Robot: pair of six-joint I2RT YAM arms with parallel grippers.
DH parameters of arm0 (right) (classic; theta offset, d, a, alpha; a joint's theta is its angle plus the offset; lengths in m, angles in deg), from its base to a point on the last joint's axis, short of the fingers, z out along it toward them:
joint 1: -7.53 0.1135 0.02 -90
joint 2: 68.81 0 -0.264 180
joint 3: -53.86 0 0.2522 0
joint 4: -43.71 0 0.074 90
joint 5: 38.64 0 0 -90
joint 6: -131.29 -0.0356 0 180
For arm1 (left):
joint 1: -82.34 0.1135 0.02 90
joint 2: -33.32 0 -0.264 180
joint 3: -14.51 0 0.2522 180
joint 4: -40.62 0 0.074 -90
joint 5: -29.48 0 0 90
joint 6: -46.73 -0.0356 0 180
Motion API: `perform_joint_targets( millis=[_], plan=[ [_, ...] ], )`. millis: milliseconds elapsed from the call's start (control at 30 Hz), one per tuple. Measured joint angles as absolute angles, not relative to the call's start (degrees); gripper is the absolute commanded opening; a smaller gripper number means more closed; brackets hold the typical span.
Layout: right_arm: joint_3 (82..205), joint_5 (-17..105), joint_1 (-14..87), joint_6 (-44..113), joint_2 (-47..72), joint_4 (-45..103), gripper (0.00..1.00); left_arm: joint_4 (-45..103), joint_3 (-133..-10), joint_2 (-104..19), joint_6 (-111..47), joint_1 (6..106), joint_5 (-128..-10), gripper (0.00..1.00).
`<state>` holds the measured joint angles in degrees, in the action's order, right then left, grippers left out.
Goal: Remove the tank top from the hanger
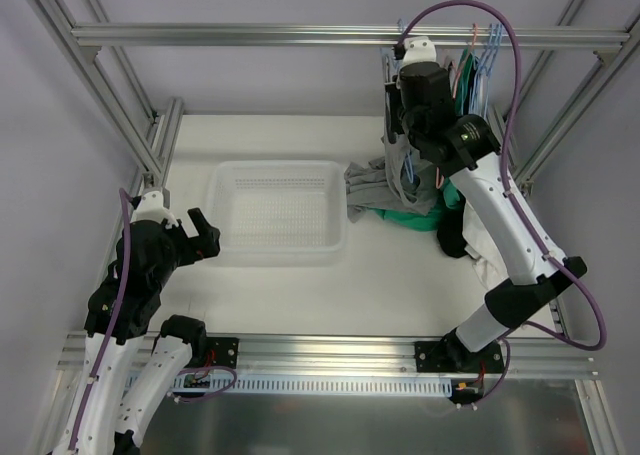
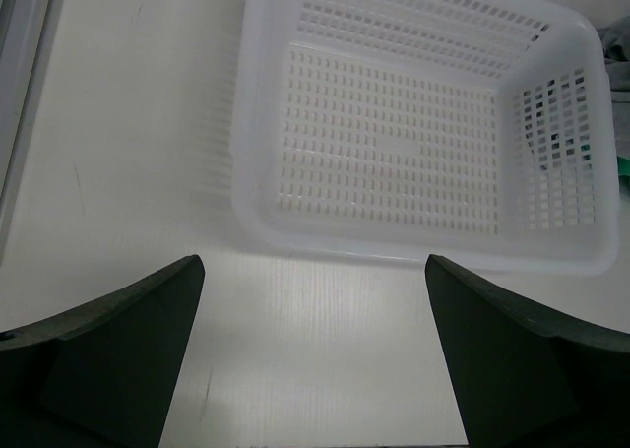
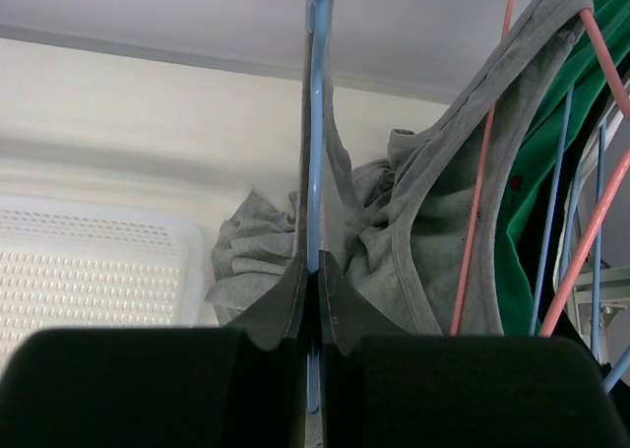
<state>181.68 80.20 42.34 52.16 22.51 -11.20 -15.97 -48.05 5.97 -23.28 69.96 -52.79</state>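
Over at the far right, your right gripper (image 3: pixel 315 267) has its jaws pinched together on the thin light-blue wire hanger (image 3: pixel 315 94), which runs straight up between the fingers. The grey cotton tank top (image 3: pixel 423 222) hangs just right of it. One strap is looped over the top of a pink wire hanger (image 3: pixel 482 172), and the rest is bunched low beside the white perforated plastic basket (image 1: pixel 275 210). A green garment (image 3: pixel 532 202) hangs behind. On the near left, your left gripper (image 2: pixel 315 359) hovers over the white table (image 2: pixel 128 123) near the basket, fingers wide apart.
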Motion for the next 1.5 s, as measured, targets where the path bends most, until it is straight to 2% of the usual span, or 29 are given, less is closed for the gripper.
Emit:
perform_joint_targets(
  millis=[467,800,967,1167,1333,1500],
  plan=[
    [173.99,78.69,42.32,49.71,14.25,-3.0,0.0,-15.64,-48.03,5.97,-23.26,69.96,-53.12,0.99],
    [160.79,67.15,42.34,46.43,-1.03,-5.56,0.0,-15.35,-48.03,5.7,-23.32,69.96,-55.3,0.99],
    [155.13,61.66,42.58,45.71,-12.5,-8.77,0.0,-14.11,-48.03,1.75,-24.31,69.96,-61.05,0.99],
    [153.62,54.38,42.62,45.12,-25.68,-14.74,0.0,-12.16,-50.06,-5.49,-24.44,69.83,-75.74,0.99],
    [153.12,47.06,42.62,44.31,-33.92,-19.15,0.0,-2.15,-57.62,-10.75,-19.63,61.3,-87.02,0.99],
    [152.29,42.01,42.62,43.2,-38.97,-22.87,0.0,8.84,-69.58,-20.83,-19.24,44.3,-86.84,0.99]
  ],
)
